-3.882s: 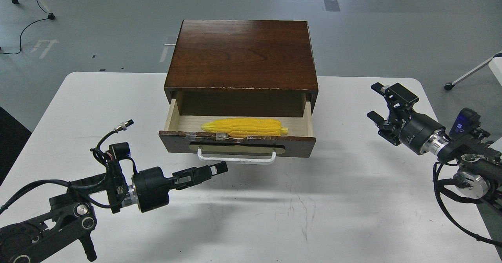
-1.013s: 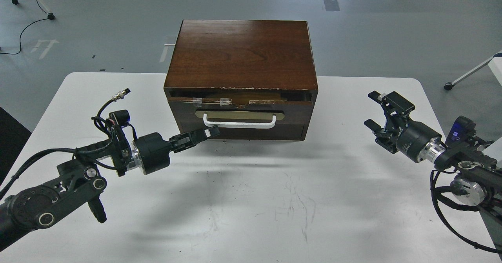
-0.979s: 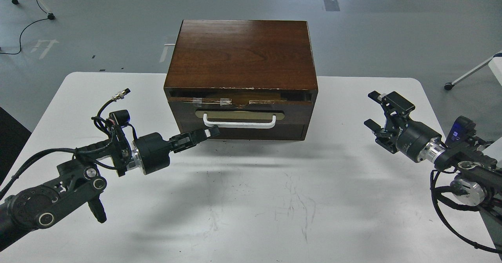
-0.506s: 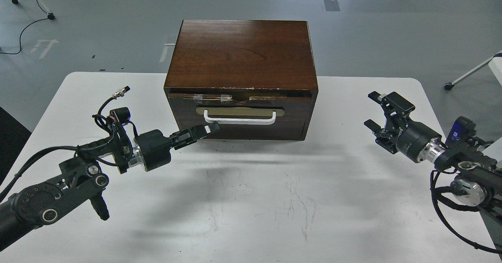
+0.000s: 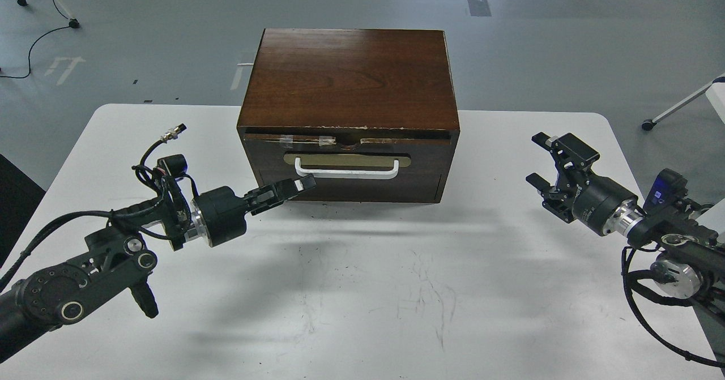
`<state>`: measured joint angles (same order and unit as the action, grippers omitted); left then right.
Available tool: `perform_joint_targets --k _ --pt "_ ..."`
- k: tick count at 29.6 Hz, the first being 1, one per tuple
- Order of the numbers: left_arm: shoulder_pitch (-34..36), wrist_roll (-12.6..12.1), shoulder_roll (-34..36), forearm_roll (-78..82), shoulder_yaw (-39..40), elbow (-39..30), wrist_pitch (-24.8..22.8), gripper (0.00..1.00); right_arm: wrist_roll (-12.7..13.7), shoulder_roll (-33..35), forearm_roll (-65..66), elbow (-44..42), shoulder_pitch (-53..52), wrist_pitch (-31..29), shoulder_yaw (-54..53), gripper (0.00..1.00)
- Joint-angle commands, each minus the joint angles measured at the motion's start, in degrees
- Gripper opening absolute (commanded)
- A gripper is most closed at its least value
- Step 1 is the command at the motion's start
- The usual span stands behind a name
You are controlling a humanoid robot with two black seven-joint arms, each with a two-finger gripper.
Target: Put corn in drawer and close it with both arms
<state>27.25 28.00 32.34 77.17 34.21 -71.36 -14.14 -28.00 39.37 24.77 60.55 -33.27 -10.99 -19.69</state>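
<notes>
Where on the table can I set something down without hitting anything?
Widest bare patch: the table in front of the cabinet, between both arms. Narrower strips flank the cabinet. Crowded: by the drawer, where the left gripper sits.

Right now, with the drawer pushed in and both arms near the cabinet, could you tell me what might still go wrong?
1. The left pincer sits just below the white handle; lifting as it withdraws could snag the bar and drag the drawer open.
2. A thin dark line shows along the drawer's top edge, so it may not be fully seated.
3. The corn is out of sight, so its position cannot be checked.
</notes>
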Motion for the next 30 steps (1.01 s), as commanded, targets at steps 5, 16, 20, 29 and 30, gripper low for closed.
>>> perform_joint_targets --k 5,16,20,29,30 --pt "0.00 0.00 -0.09 -0.09 0.07 0.78 -0.01 0.00 0.00 0.00 0.01 0.01 0.49 0.00 0.00 0.99" --pt "0.17 0.00 -0.09 -0.88 0.07 1.57 -0.01 0.00 0.00 0.00 0.01 0.01 0.49 0.00 -0.09 0.99" --pt "0.61 0.00 -0.09 -0.96 -0.02 1.58 -0.10 0.00 0.00 0.00 0.01 0.01 0.49 0.00 -0.09 0.99" --pt "0.70 0.00 -0.09 -1.23 -0.10 2.01 -0.27 0.00 0.00 0.00 0.01 0.01 0.49 0.00 -0.09 0.99" --pt "0.70 0.00 0.00 -1.23 -0.37 2.01 -0.45 0.00 0.00 0.00 0.01 0.01 0.49 0.00 -0.09 0.99"
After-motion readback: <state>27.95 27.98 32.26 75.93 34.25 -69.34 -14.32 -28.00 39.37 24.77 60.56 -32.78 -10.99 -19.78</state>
